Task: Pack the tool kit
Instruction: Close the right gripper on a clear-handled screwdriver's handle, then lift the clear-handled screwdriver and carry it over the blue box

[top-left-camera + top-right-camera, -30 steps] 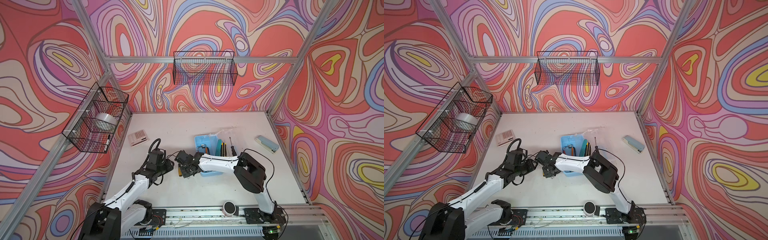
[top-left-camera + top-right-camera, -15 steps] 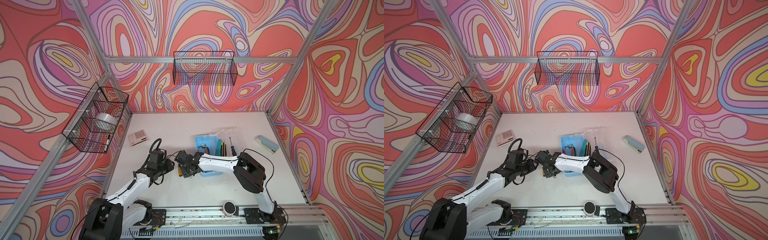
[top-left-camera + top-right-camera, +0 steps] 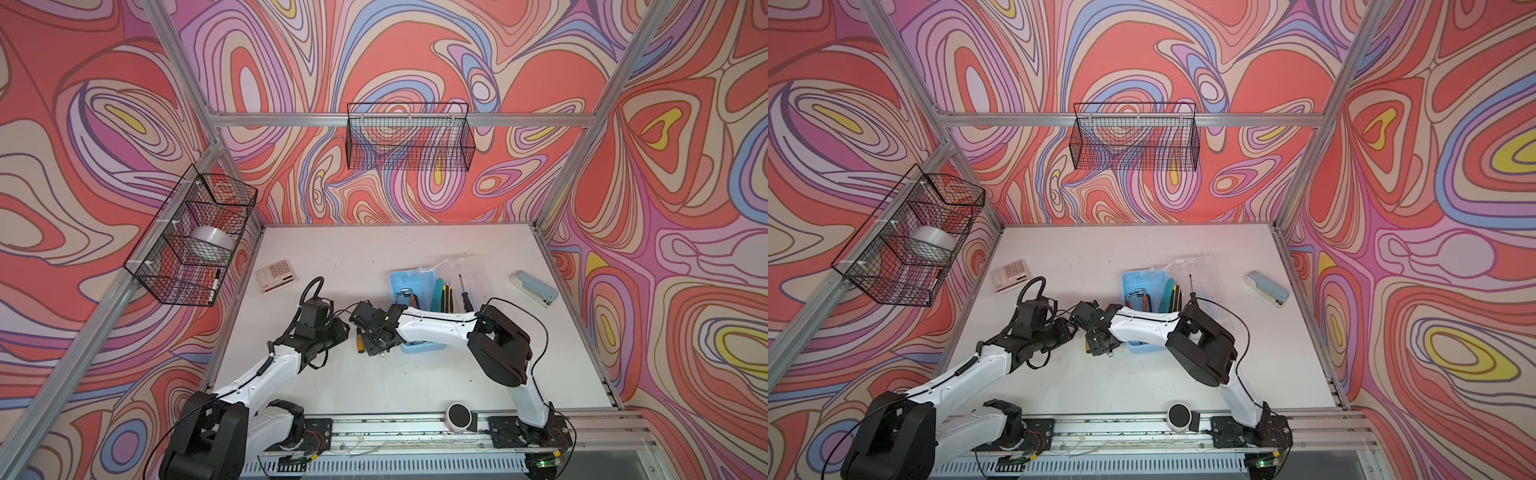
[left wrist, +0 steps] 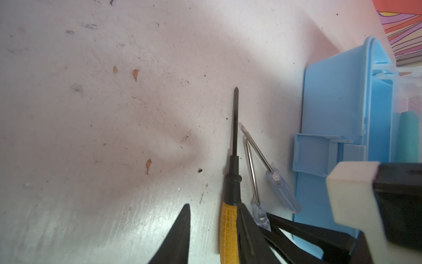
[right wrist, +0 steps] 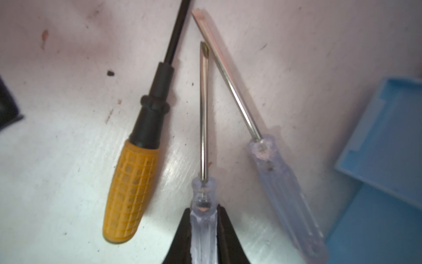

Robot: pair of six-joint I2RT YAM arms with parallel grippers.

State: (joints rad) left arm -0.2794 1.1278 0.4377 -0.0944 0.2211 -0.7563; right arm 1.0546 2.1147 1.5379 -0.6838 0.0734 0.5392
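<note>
Three screwdrivers are lying on the white table [image 3: 374, 257] at 9 o'clock of the light-blue case [image 3: 411, 277], just beside its near end.

1. Yellow-handled screwdriver [image 5: 130, 194], black shaft: lying flat. The left gripper [image 4: 214, 204] is hovering above and to the left of its handle with fingers partly apart, neither finger touching the handle.
2. Cross-tip screwdriver [image 5: 203, 114], clear handle: the right gripper [image 5: 203, 209] is clamping this handle, a finger pressing on each side.
3. Flat-blade screwdriver [image 5: 285, 187], clear handle: lying loose between item 2 and the case, its blade passing close by item 2's tip.

The case is sitting open near the table's middle, holding hex keys [image 3: 405, 293]. Teal cutters [image 3: 438, 293] and yellow-black cutters [image 3: 448, 297] are lining its 3 o'clock side. A black-handled screwdriver [image 3: 465, 296] is lying just beyond them.

The calculator [image 3: 276, 274] is sitting at the table's 10 o'clock and the stapler [image 3: 534, 289] at 2 o'clock, both well apart from the case.
</note>
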